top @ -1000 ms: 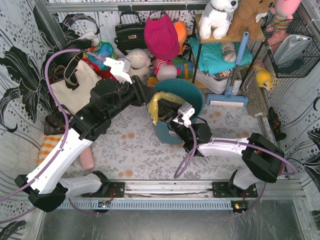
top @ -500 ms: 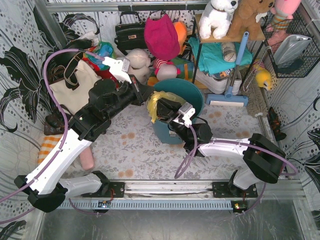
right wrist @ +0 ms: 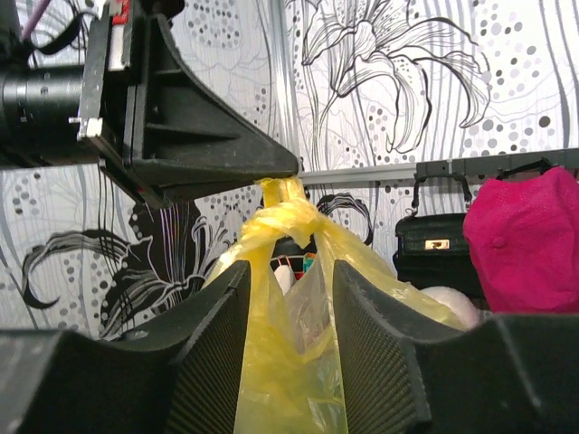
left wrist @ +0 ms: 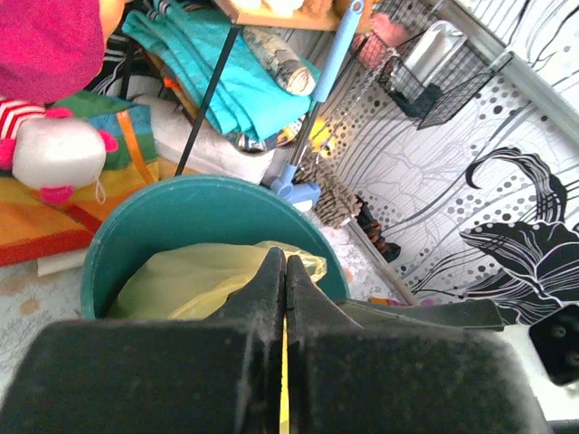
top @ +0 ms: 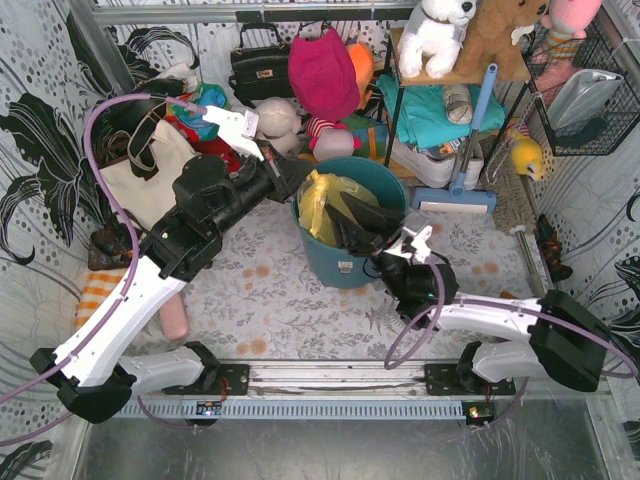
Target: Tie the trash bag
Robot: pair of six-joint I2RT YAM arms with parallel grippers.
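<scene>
Noted trash bag [top: 322, 200] in teal bin [top: 340, 265], neck upright; left hand [left wrist: 285, 271] pinching its top, right hand [right wrist: 289, 271] spread, seemingly astride neck.

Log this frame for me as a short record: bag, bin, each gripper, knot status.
bag: thin translucent yellow-green plastic trash bag, sitting in the bin, neck gathered and twisted at top
bin: round teal-blue plastic bin, upright
left gripper: fingers shut on the bag's gathered top
right gripper: fingers open, straddling the bag below the twist
knot: cannot tell if finished
</scene>
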